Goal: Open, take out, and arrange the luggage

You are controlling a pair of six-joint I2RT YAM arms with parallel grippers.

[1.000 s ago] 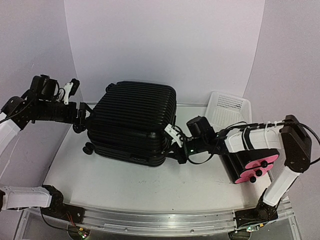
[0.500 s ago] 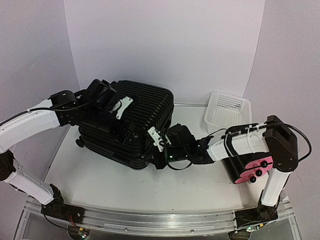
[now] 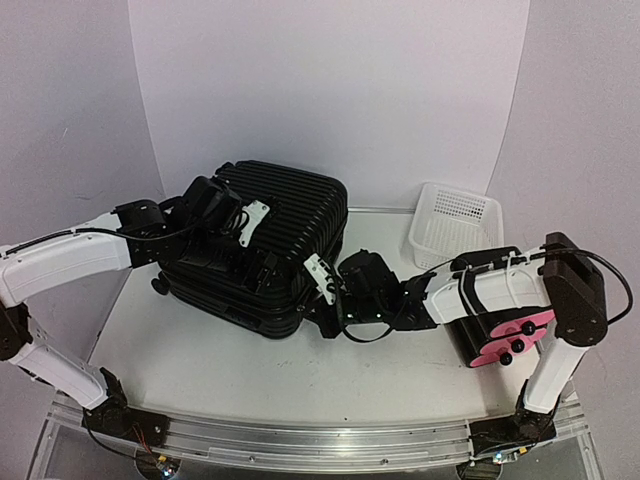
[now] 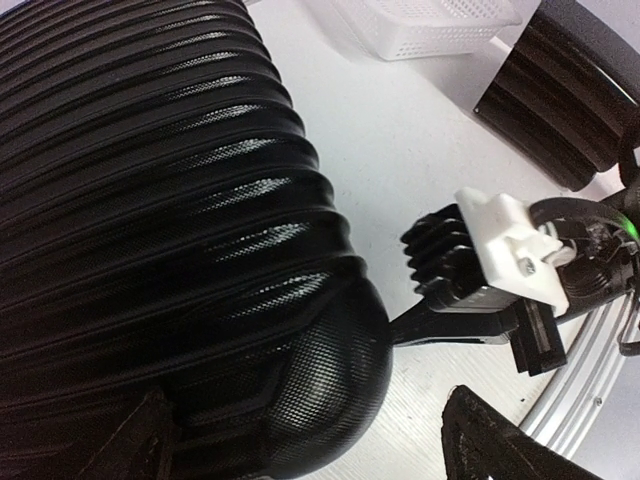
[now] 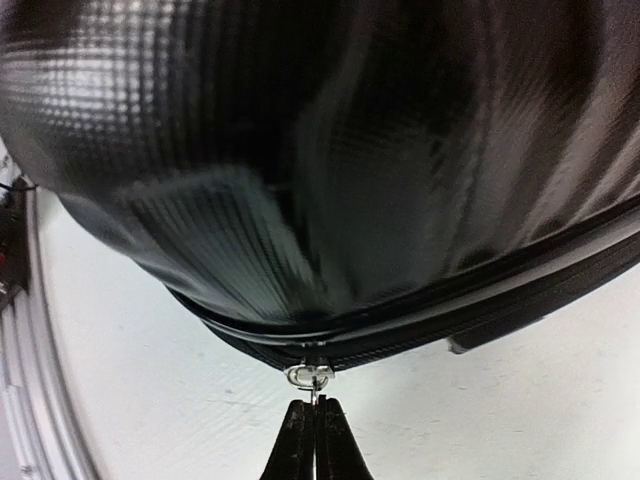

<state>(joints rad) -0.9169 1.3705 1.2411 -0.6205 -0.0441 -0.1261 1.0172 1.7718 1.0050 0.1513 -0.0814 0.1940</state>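
Pinching the small metal zipper pull (image 5: 309, 377) tight, the right fingers (image 5: 296, 440) should drag it along the seam while the wide-spread left fingers (image 4: 500, 445) brace the large black ribbed hard-shell suitcase (image 3: 290, 215) lying on the worktop (image 3: 200, 350).

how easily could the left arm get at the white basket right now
Probably not easily: the luggage lies between the left gripper and the white basket, and the right arm, pinching the zipper pull, crowds that side.
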